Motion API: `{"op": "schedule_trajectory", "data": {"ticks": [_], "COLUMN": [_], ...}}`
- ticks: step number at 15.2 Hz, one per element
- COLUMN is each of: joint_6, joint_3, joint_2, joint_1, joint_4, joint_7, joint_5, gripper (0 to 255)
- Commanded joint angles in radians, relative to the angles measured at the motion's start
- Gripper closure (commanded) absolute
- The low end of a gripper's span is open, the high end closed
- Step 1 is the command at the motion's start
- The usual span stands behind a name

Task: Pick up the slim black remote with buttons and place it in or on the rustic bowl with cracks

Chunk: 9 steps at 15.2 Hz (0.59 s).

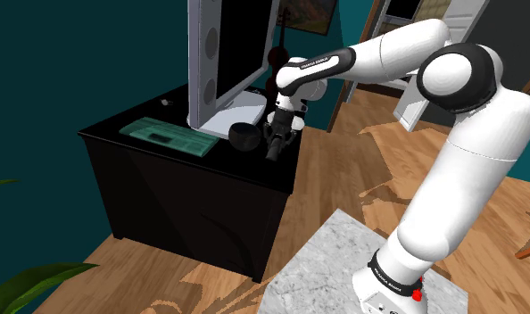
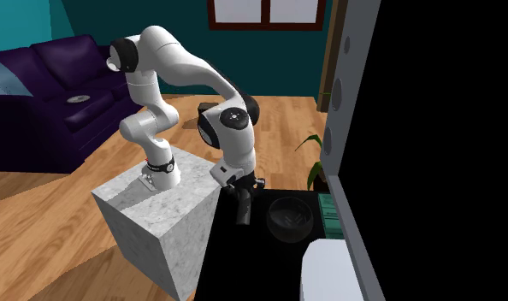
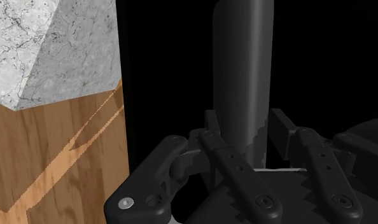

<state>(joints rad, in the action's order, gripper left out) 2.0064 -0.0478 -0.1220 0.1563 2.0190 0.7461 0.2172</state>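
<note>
Here the remote [image 3: 240, 63] stands clasped between 2 fingers of the gripper [image 3: 245, 130].

Open above, walled behind
Monitor [image 1: 220, 62] rises just behind the bowl [image 1: 246, 136]; keyboard [image 1: 169, 136] lies flat farther along the bench [image 1: 192, 201]. Over the bowl and toward the stand [image 1: 343, 259] is open.

Nothing is readable; the dark band [image 1: 318, 62] on the arm [image 1: 473, 169] bears illegibly small lettering.

A: Where do the views stand?
B: Shoulder: behind the stand [image 1: 330, 259], looking down at the black cabinet [image 1: 192, 192]. Second exterior: across the cabinet, facing back; both share these. Wrist: close, pointing down.
</note>
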Motion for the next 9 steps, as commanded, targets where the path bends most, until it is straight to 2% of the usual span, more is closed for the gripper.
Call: {"op": "schedule_trajectory", "data": {"ticks": [1, 9], "joint_6": [-0.024, -0.123], "joint_3": [-0.001, -0.003], "joint_2": [0.013, 0.049], "joint_1": [0.001, 0.002], "joint_4": [-0.012, -0.076], "joint_7": [0.004, 0.024], "joint_5": [-0.003, -0.013], "gripper": [255, 255]}}
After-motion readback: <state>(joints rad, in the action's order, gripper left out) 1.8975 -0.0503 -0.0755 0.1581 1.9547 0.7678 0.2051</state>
